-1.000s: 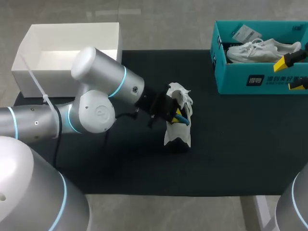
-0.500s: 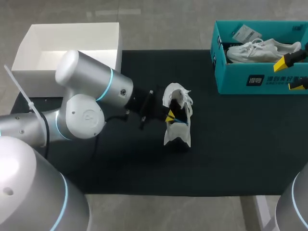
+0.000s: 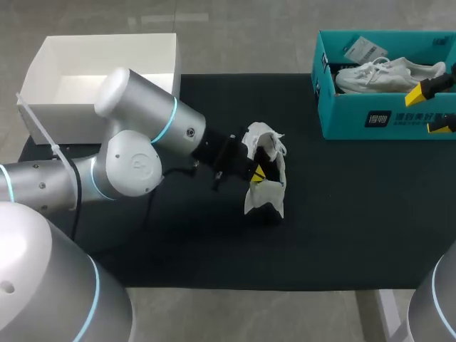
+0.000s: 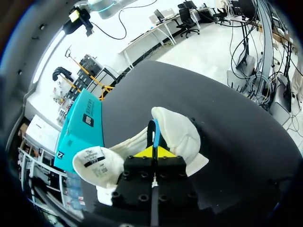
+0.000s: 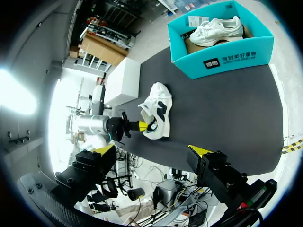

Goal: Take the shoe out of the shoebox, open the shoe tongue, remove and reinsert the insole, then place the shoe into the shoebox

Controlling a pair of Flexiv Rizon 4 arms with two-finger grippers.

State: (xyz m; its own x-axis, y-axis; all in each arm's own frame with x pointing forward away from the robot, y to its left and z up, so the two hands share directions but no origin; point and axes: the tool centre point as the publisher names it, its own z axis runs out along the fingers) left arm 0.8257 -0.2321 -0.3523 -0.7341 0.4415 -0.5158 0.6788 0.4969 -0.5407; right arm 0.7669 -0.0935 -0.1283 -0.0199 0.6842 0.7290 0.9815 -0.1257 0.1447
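- Your shoe (image 3: 264,171) stands mid-mat (image 3: 342,214), white with dark patches, its long axis running 12 to 6; you can't tell which end is the toe.
- The left gripper (image 4: 152,152) enters from 9, pinched on the blue insole (image 4: 154,135).
- The right gripper (image 3: 429,108) gapes empty over the teal shoebox (image 3: 342,117) at 2, which holds a second shoe (image 3: 385,71).
- A white box (image 3: 107,64) sits at 10.

Left hand (image 3: 258,172) in white shoe (image 3: 264,195) on black mat (image 3: 349,214)

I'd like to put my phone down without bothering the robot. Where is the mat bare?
Bare: the mat between the shoe and the teal shoebox, and the strip along its near edge. Crowded: the middle, where the left gripper pinches the blue insole in the shoe, and the left arm beside it.
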